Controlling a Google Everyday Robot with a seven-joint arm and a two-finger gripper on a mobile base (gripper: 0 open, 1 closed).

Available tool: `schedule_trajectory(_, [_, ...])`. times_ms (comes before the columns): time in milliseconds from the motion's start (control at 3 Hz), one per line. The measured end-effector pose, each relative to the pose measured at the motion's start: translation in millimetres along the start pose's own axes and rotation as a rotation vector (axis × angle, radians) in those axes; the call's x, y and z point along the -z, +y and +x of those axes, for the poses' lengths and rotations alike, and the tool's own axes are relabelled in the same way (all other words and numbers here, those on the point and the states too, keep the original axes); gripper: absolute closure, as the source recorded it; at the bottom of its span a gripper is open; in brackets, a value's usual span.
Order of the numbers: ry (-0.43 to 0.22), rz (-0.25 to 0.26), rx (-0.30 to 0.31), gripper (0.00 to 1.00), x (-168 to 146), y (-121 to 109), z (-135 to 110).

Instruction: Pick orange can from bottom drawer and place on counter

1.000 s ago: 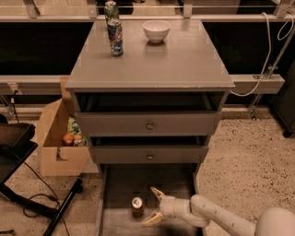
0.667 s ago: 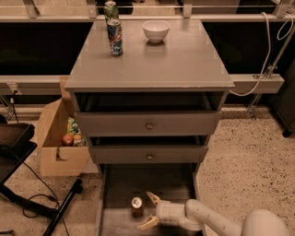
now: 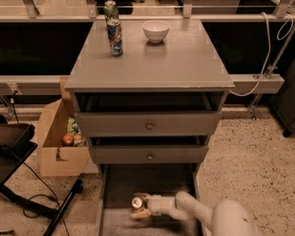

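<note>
The orange can stands upright on the floor of the open bottom drawer, left of the middle. My gripper reaches in from the lower right, its fingers lying on either side of the can. I cannot tell whether they press on it. The grey counter is the cabinet's top, well above the drawer.
A blue-and-red can, a green can and a white bowl stand at the back of the counter. Two upper drawers with knobs overhang the bottom drawer. A cardboard box and a black stand are on the left floor.
My gripper has moved left and down in the drawer, from beside the can to around it. The can has not moved.
</note>
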State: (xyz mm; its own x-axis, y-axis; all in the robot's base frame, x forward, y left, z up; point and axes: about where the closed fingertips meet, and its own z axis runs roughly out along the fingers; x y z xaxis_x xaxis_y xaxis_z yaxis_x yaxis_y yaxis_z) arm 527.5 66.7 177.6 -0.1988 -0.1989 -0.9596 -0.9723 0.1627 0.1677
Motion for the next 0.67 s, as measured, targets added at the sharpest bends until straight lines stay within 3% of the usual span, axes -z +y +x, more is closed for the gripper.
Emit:
schedule_trajectory(333, [-0.013, -0.033, 0.030, 0.49, -20, -28, -8])
schedule_trajectory(667, [-0.037, -0.036, 0.029, 0.72, -11, -50, -42])
